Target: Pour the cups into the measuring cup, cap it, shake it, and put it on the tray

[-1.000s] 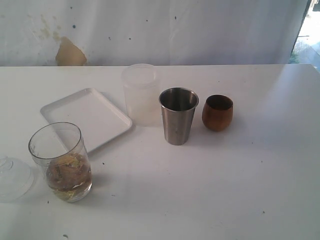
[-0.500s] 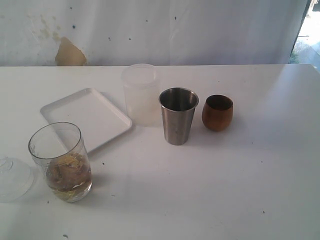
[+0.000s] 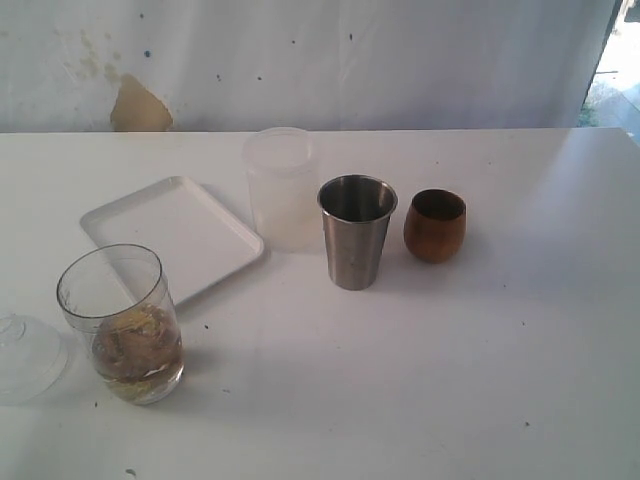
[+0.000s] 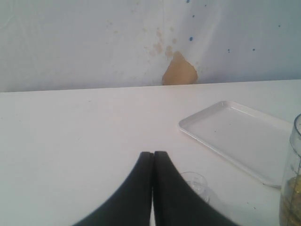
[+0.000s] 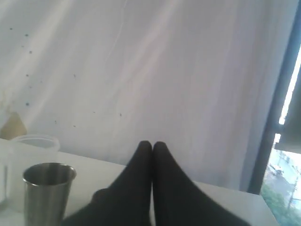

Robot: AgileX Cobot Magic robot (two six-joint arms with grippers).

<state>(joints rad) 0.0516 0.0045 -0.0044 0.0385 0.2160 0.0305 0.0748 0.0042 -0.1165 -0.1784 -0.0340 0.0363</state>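
Note:
The steel tumbler [image 3: 356, 232] stands upright mid-table with the brown wooden cup [image 3: 435, 226] just to its right. The clear measuring cup [image 3: 122, 324] stands at front left, holding brownish liquid with bits in it. Its clear cap [image 3: 25, 355] lies on the table to its left. The white tray [image 3: 172, 233] lies bare behind the measuring cup. Neither arm shows in the exterior view. My left gripper [image 4: 153, 153] is shut and holds nothing, close to the cap [image 4: 196, 184]. My right gripper [image 5: 152, 144] is shut and holds nothing, with the steel tumbler [image 5: 47, 190] beside it.
A frosted whitish plastic cylinder [image 3: 282, 187] stands behind the steel tumbler, beside the tray's far corner. A white curtain [image 3: 330, 60] hangs along the table's back edge. The white tabletop [image 3: 450, 380] stretches to the front and right.

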